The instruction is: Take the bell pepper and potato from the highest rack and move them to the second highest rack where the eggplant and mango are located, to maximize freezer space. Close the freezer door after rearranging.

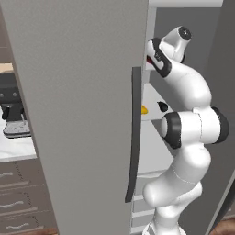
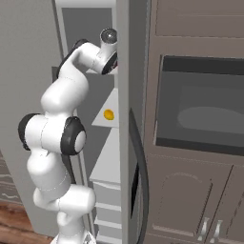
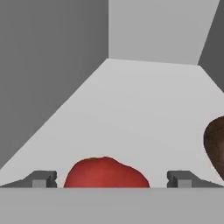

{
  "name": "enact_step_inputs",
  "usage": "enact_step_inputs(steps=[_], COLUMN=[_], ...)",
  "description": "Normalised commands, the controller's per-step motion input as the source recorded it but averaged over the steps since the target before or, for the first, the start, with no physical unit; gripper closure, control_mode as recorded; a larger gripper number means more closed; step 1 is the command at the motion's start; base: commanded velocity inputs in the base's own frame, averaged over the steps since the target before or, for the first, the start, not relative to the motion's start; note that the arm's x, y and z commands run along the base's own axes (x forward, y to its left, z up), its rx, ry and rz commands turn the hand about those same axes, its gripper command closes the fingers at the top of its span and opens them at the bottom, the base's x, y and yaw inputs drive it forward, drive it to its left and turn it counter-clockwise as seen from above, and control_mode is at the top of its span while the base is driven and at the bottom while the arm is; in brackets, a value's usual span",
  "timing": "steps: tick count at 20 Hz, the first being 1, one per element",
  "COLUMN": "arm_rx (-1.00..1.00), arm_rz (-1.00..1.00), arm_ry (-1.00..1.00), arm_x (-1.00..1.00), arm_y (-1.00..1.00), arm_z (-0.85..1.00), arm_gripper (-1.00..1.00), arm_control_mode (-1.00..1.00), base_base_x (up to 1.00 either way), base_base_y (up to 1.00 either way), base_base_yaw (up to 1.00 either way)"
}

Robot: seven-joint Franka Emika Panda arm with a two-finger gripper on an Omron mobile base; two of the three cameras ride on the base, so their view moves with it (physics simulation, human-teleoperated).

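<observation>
The bell pepper [image 3: 105, 173] is seen on the freezer's top shelf [image 3: 144, 113], centred between the spread fingertips [image 3: 41, 178] of the gripper [image 3: 111, 179]; the potato [image 3: 215, 146] is set to its right.

Big white arm [image 1: 188, 133] made of fat, round, smooth pieces. Black rings at the bends, like dark bands around the joints. Round grey cap with a bright dot on the top end. Two small grey finger tips [image 3: 40, 178], blocky and square.
</observation>
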Motion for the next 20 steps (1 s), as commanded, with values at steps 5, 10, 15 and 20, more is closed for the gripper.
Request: enact_step_inputs(steps=[5, 10, 15, 20], arm_rx=[0.00, 0.00, 0.00, 0.00], arm_rz=[0.00, -0.05, -0.06, -0.10], arm_ry=[0.00, -0.08, -0.12, -0.01], arm_x=[0.00, -0.44, -0.98, -1.00], arm_y=[0.06, 0.00, 0.00, 0.00], arm_z=[-0.15, 0.13, 0.37, -0.08], arm_gripper=[1.00, 1.00, 1.00, 1.00], arm_control_mode=[-1.00, -1.00, -1.00, -1.00], base_base_x=[0.00, 0.00, 0.00, 0.00], base_base_y=[0.00, 0.00, 0.00, 0.00], base_base_yaw=[0.00, 0.00, 0.00, 0.00])
